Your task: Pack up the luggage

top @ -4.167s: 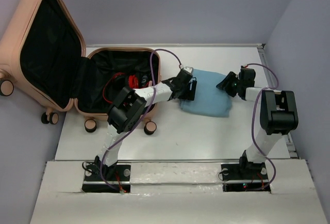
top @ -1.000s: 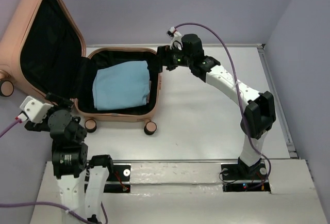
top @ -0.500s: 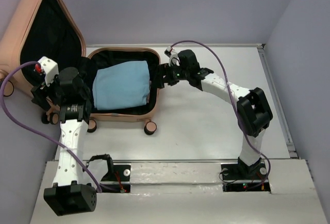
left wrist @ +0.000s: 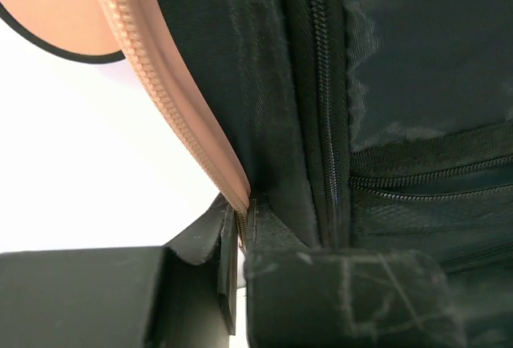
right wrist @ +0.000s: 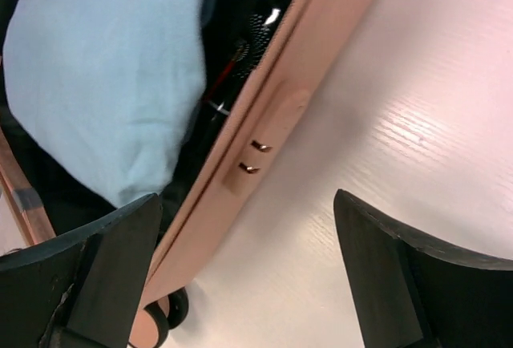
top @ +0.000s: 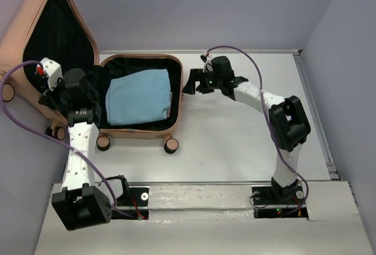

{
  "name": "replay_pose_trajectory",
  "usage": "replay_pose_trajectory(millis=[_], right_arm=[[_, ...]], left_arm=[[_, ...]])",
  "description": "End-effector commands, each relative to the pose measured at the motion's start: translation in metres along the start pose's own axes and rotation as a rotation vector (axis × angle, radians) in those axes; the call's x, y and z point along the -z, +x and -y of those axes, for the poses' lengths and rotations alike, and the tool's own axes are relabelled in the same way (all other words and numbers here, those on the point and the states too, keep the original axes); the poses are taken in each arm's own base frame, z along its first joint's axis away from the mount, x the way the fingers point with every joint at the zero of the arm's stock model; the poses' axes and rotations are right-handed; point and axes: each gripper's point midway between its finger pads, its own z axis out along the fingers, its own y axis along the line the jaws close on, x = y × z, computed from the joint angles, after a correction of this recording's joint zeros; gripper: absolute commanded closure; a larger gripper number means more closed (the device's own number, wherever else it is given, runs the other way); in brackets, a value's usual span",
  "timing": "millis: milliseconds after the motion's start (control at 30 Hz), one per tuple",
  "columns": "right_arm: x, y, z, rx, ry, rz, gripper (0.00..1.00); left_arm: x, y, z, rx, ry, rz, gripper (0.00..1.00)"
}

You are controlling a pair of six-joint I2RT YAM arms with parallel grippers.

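Note:
The luggage (top: 13,37), a peach-pink hard-shell case, lies open at the back left with its lid propped upright. A folded light-blue cloth (top: 138,97) fills its black-lined base. My left gripper (top: 88,87) is at the lid's near edge. In the left wrist view the left gripper (left wrist: 239,232) is shut on the pink zipper rim (left wrist: 160,67) of the lid. My right gripper (top: 189,84) hovers open just outside the base's right wall. The right wrist view shows the right gripper (right wrist: 247,204) above the table beside that wall (right wrist: 296,67), with the cloth (right wrist: 104,67) inside.
The luggage rests on a white table (top: 235,143), its caster wheels (top: 171,145) facing the near side. A recessed fitting with two metal pins (right wrist: 256,155) sits on the case's right wall. Lilac walls close the back and both sides.
My left arm swung up from the table right of the case to the lid's edge and closed on its rim. My right gripper rose and moved left to just right of the case's wall.

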Motion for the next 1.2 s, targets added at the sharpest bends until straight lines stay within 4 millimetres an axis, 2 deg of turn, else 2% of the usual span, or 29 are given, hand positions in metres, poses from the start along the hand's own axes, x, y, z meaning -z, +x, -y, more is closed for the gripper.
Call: replay_pose_trajectory(millis=[0,33,67,100,133,167,200,233,267,300,333,367,400,433,500,533,633,667,700,733,767,800,867,900,933,1033,1067,1100,1167], right_arm=[[-0.012,-0.007,-0.001,-0.033,-0.063,0.013,0.13],[-0.015,-0.006,-0.002,-0.041,-0.071,0.005,0.19],[-0.021,-0.005,0.002,-0.047,-0.069,-0.001,0.2],[-0.02,-0.009,-0.001,-0.044,-0.075,0.006,0.23],[-0.028,0.0,-0.003,-0.05,-0.094,-0.025,0.24],[-0.032,0.005,-0.009,-0.047,-0.113,-0.044,0.24],[-0.04,0.011,-0.017,-0.04,-0.137,-0.069,0.22],[-0.042,0.011,-0.016,-0.037,-0.14,-0.074,0.21],[-0.046,0.014,-0.025,-0.018,-0.156,-0.085,0.2],[-0.048,0.019,-0.022,-0.021,-0.151,-0.096,0.2],[-0.051,0.023,-0.025,-0.018,-0.153,-0.105,0.24],[-0.052,0.026,-0.023,-0.025,-0.148,-0.109,0.31],[-0.054,0.027,-0.018,-0.032,-0.121,-0.102,0.45],[-0.054,0.033,-0.011,-0.04,-0.096,-0.109,0.49],[-0.051,0.03,-0.006,-0.036,-0.057,-0.081,0.59],[-0.05,0.033,-0.003,-0.045,-0.041,-0.081,0.61],[-0.045,0.027,-0.003,-0.04,-0.019,-0.056,0.66],[-0.042,0.025,0.0,-0.037,0.004,-0.042,0.68],[-0.038,0.021,0.009,-0.046,0.026,-0.029,0.68],[-0.034,0.017,0.015,-0.064,0.046,-0.017,0.69],[-0.03,0.014,0.02,-0.077,0.055,-0.008,0.7],[-0.021,0.01,0.03,-0.098,0.063,0.009,0.71],[-0.012,0.006,0.04,-0.129,0.073,0.02,0.71],[-0.003,0.003,0.049,-0.139,0.09,0.03,0.71],[0.0,-0.004,0.051,-0.129,0.088,0.06,0.71],[0.009,-0.004,0.056,-0.13,0.105,0.071,0.71],[0.014,-0.01,0.058,-0.13,0.112,0.088,0.71],[0.016,-0.009,0.057,-0.128,0.112,0.089,0.71],[0.025,-0.013,0.06,-0.124,0.128,0.108,0.72]], left_arm=[[0.01,-0.013,0.006,0.012,0.061,0.009,0.94],[0.013,-0.013,0.008,0.009,0.073,0.013,0.94],[0.022,-0.014,0.015,0.005,0.107,0.022,0.94],[0.023,-0.014,0.013,0.011,0.106,0.023,0.94],[0.034,-0.01,0.02,-0.008,0.135,0.03,0.94],[0.039,-0.014,0.02,0.001,0.145,0.039,0.94],[0.056,-0.012,0.032,-0.009,0.216,0.058,0.94],[0.064,-0.011,0.036,-0.012,0.245,0.066,0.94],[0.082,-0.007,0.042,-0.01,0.305,0.078,0.94],[0.082,-0.004,0.039,-0.006,0.308,0.08,0.94],[0.103,-0.003,0.048,-0.014,0.387,0.098,0.94],[0.112,0.003,0.043,-0.012,0.401,0.102,0.94],[0.123,0.004,0.045,-0.012,0.448,0.112,0.94],[0.149,0.006,0.053,-0.021,0.554,0.135,0.94],[0.166,0.011,0.044,-0.043,0.603,0.153,0.94],[0.193,0.013,0.049,-0.048,0.715,0.173,0.94],[0.223,0.023,0.043,-0.107,0.841,0.204,0.94],[0.253,0.026,0.049,-0.11,1.011,0.194,0.94],[0.268,0.026,0.052,-0.111,1.09,0.182,0.92],[0.294,0.031,0.058,-0.121,1.24,0.148,0.65],[0.312,0.024,0.058,-0.118,1.317,0.124,0.46],[0.332,0.026,0.058,-0.149,1.413,0.122,0.26],[0.379,0.025,0.056,-0.21,1.629,0.1,0.01],[0.399,0.023,0.051,-0.231,1.72,0.092,0.01],[0.427,0.016,0.044,-0.246,1.864,0.065,0.01],[0.469,-0.004,0.022,-0.21,2.116,0.039,0.01],[0.479,-0.022,0.013,-0.162,2.188,0.042,0.01],[0.478,-0.032,0.013,-0.125,2.18,0.043,0.01],[0.455,-0.06,0.028,0.002,2.058,0.059,0.01]])
